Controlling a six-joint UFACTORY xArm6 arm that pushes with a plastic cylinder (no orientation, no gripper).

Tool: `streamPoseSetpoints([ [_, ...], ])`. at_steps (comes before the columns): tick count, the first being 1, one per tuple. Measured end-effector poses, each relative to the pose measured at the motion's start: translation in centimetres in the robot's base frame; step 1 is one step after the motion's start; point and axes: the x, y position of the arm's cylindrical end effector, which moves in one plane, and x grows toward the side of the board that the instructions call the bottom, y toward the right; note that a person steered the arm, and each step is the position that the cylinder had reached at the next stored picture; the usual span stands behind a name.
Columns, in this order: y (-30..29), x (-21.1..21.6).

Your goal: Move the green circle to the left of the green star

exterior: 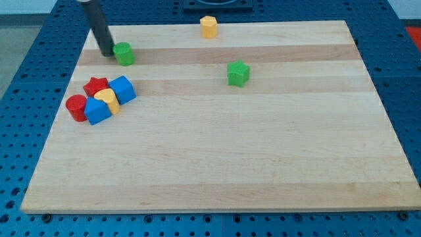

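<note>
The green circle (123, 53) sits near the board's top left. The green star (238, 73) lies well to its right, a little lower, above the board's middle. My tip (107, 52) is at the end of the dark rod, just left of the green circle, touching or nearly touching its left side.
A yellow hexagon block (208, 27) stands at the top edge of the wooden board (217, 151). A cluster sits at the left: a red star (97, 85), a blue block (122, 89), a yellow block (107, 99), a red cylinder (76, 107), another blue block (97, 112).
</note>
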Motion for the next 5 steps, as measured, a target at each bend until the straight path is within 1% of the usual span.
streamPoseSetpoints([
  [1, 2.2, 1.9],
  [2, 4.8, 2.4],
  [3, 8.2, 2.4],
  [5, 12.5, 2.4],
])
